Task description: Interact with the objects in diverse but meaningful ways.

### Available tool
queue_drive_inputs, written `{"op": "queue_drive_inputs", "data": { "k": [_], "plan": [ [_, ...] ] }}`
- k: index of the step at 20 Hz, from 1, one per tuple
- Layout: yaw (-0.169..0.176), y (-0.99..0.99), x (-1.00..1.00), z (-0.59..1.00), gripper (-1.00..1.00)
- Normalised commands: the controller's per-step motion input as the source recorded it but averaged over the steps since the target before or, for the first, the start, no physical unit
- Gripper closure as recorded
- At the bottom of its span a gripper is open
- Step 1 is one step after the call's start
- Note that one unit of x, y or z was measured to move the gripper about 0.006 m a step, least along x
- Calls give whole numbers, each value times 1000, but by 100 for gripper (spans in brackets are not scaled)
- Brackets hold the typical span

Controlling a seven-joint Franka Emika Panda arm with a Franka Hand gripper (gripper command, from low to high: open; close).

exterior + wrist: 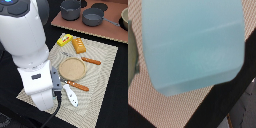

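A pale blue carton (195, 42) fills almost the whole wrist view, very close to the camera, with woven mat under it. The exterior view does not show the carton; my white arm covers that spot. Only the grey hand (55, 80) of my gripper shows there, beside the plate, and its fingers are hidden in both views. On the mat lie a yellow printed block (64, 39), an orange bread-like block (78, 45) next to it, and a white paddle-like piece (70, 96) near the front edge.
A tan round plate (72, 68) sits mid-mat, with orange-handled cutlery beyond it (91, 61) and in front of it (77, 86). At the back, a wooden board (112, 27) carries a dark pot (70, 9) and a pan (93, 17). The table is black.
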Motion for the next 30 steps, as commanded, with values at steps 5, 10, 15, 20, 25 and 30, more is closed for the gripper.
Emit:
{"op": "queue_drive_inputs", "data": {
  "k": [5, 10, 15, 20, 25, 30],
  "plan": [
    [0, -81, 439, 18, -100],
    [4, -143, 296, 0, -100],
    [0, -186, 253, 0, -100],
    [0, -179, 226, 0, 100],
    [0, -167, 219, 0, 100],
    [0, -95, 202, 246, 100]
  ]
}}
